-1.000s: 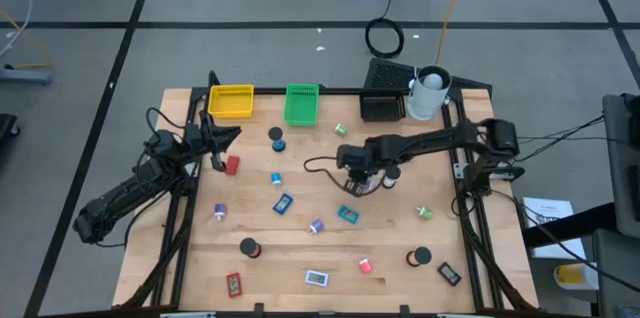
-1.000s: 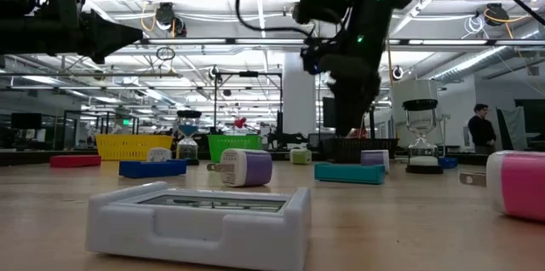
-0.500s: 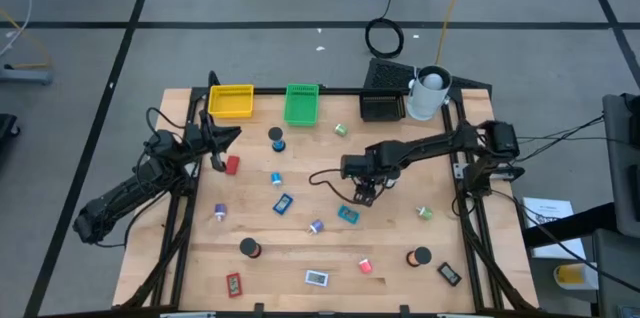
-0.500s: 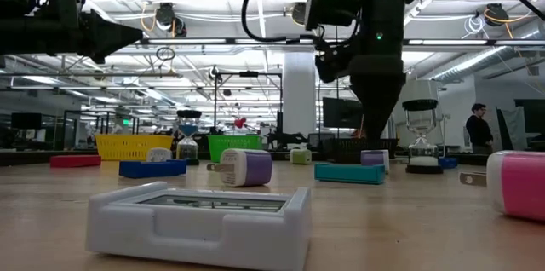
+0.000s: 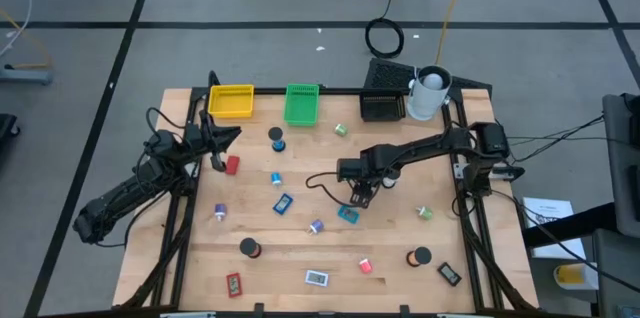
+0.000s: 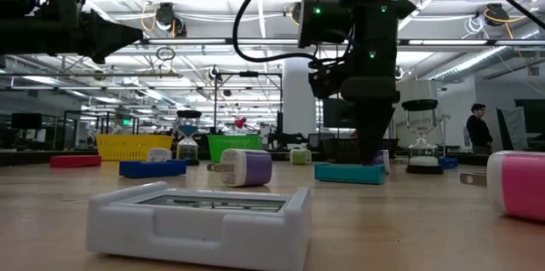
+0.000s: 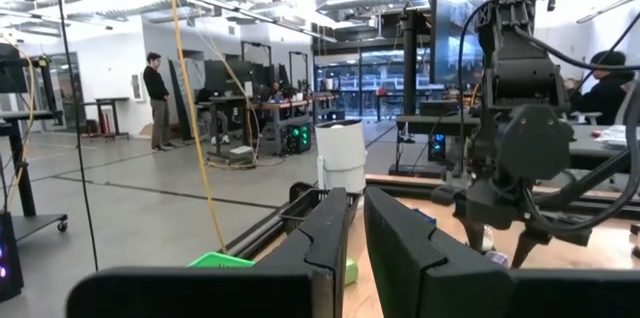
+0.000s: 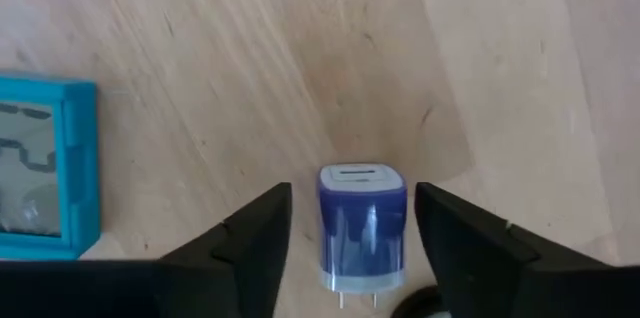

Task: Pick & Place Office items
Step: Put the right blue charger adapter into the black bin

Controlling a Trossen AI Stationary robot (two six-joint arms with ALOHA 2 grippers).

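Note:
My right gripper (image 8: 352, 196) is open and points down near the middle of the table (image 5: 359, 198). Its fingers stand on either side of a small blue charger plug (image 8: 362, 226) that lies flat on the wood; I see a gap on each side. A teal flat rectangular piece (image 8: 40, 168) lies just beside it (image 5: 347, 215). In the low view the right gripper's fingers (image 6: 370, 139) reach down to the table behind that teal piece (image 6: 349, 172). My left gripper (image 5: 226, 136) waits raised at the table's left edge, fingers nearly together (image 7: 356, 208).
Yellow tray (image 5: 231, 101), green tray (image 5: 301, 104), black tray (image 5: 383, 106) and white cup (image 5: 430, 93) line the far edge. Other small items lie scattered: a red piece (image 5: 232, 165), black-capped sand timers, a white piece (image 5: 316, 278), a pink bit (image 5: 366, 265).
My right gripper has moved a little toward the table's near edge and come down, from hanging above the table to standing with its fingers at table height around the blue plug. The left arm and the items have stayed put.

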